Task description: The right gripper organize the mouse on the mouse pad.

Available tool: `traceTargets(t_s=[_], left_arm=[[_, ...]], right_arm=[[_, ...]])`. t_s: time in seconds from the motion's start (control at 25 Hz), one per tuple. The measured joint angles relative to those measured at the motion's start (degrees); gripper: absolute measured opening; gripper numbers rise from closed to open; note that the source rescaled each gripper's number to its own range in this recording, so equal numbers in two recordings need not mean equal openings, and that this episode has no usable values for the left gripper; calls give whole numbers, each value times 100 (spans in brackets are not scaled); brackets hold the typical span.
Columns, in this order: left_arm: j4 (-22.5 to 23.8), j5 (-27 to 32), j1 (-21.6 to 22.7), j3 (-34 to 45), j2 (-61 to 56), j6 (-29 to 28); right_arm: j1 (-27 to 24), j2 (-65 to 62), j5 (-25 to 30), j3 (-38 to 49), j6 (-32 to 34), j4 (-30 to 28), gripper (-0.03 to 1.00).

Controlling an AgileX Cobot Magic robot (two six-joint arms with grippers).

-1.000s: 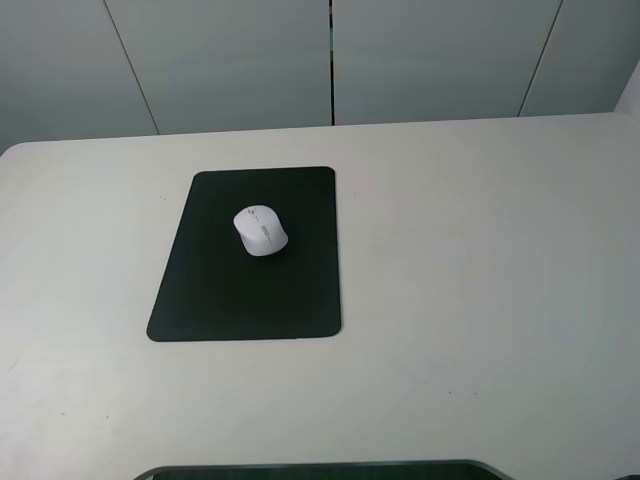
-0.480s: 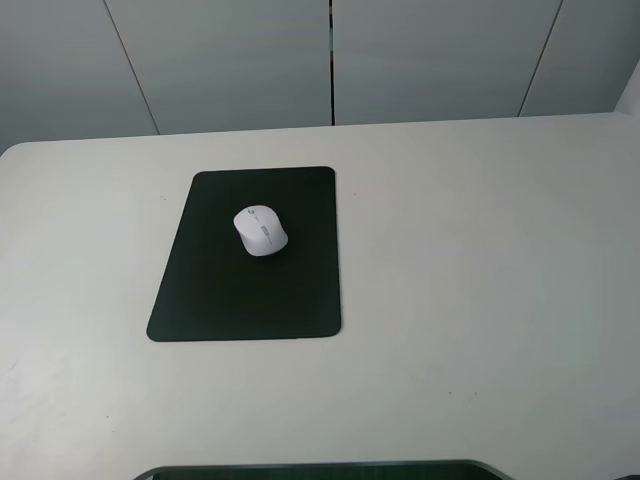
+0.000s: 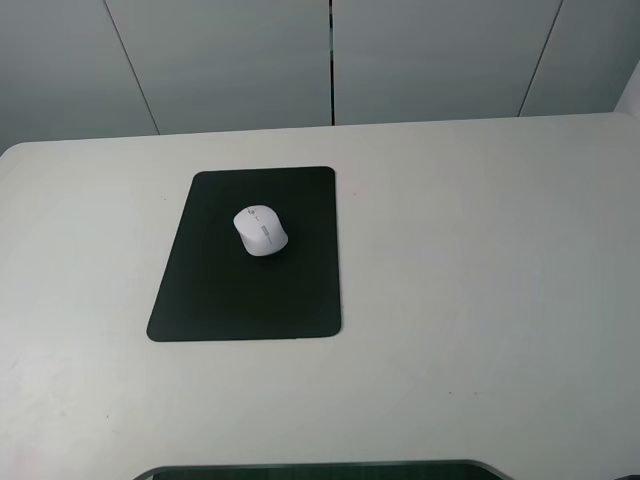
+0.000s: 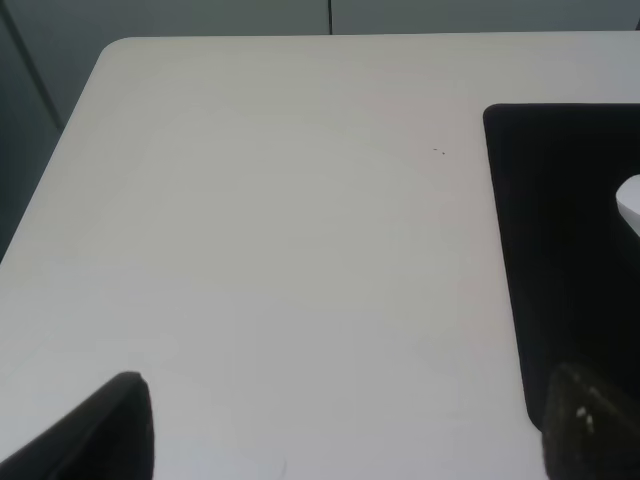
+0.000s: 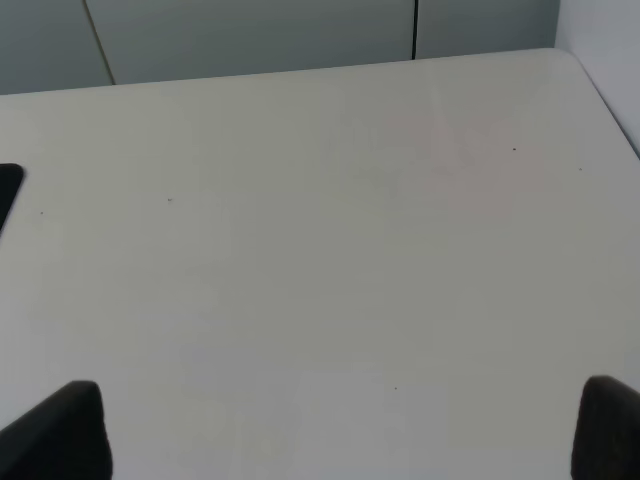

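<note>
The white mouse (image 3: 260, 230) lies on the upper middle of the black mouse pad (image 3: 250, 295), left of the table's centre. No arm shows in the exterior high view. In the left wrist view the pad (image 4: 570, 260) and an edge of the mouse (image 4: 631, 203) show; the left gripper (image 4: 340, 430) is open and empty, with only its black fingertips (image 4: 95, 435) showing. In the right wrist view the right gripper (image 5: 330, 430) is open and empty over bare table, fingertips (image 5: 55, 435) wide apart, far from the pad, of which only a corner (image 5: 6, 190) shows.
The white table (image 3: 480, 280) has a rounded far left corner and a far edge against grey wall panels (image 3: 330, 60). A dark edge (image 3: 320, 470) lies along the bottom of the exterior high view.
</note>
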Motion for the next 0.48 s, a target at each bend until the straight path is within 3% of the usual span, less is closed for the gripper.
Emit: traceTargets(t_s=[0.48], left_arm=[[0,0,0,0,0,0]], right_arm=[[0,0,0,0,0,0,99]])
